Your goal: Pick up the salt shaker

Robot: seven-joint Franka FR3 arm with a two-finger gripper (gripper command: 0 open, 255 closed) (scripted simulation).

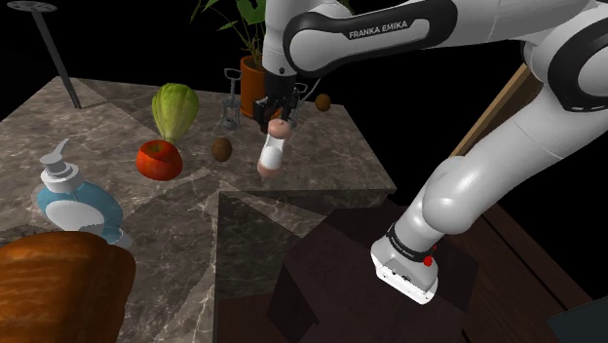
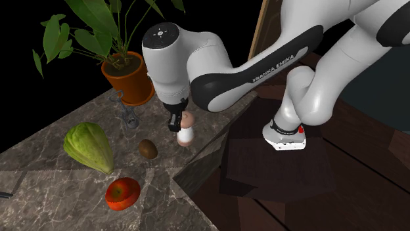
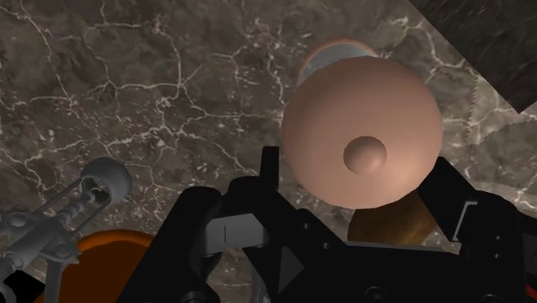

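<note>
Gripper [image 1: 279,117] is open at the salt shaker's rounded pink cap, one finger on each side in the wrist view. Shaker is by the open fingers, long axis near vertical, base leaning slightly toward the shoulder view's left. Base sits at or just above the marble counter [image 1: 331,171]; which one cannot be told. Judgement: next move is to bring the fingers around the shaker and close them.

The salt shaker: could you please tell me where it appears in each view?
Shoulder view: salt shaker upper centre, right of the corkscrew.
Second exterior view: salt shaker centre, right of the corkscrew.
Wrist view: salt shaker ahead of the open fingers, corkscrew aside.
Shared landmark: the corkscrew.
</note>
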